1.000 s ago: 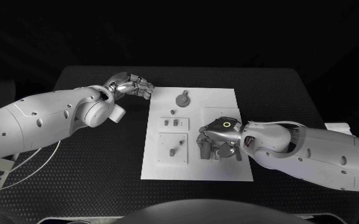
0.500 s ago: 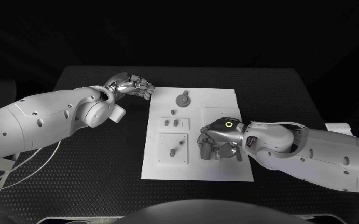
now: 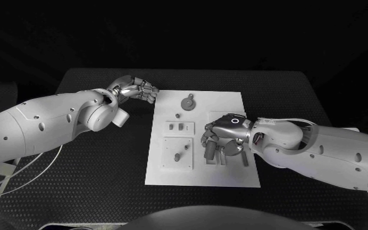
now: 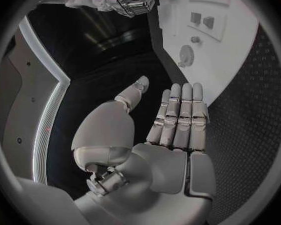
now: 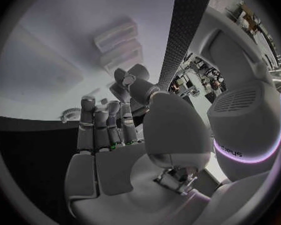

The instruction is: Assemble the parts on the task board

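Black table (image 3: 100, 187), white task board (image 3: 201, 177) at its middle, right hand (image 3: 222, 140) palm down on the board's right half, fingers together, any hold impossible to tell, left hand (image 3: 136, 88) left of the board's far corner, fingers straight and together, small grey parts (image 3: 187, 101) on the board's left and far areas

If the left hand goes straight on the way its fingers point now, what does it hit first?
Probably the task board: the left hand hovers off its far left corner, fingers aimed toward it. On that line the round part looks nearest, though the hand's height over the table is unclear.
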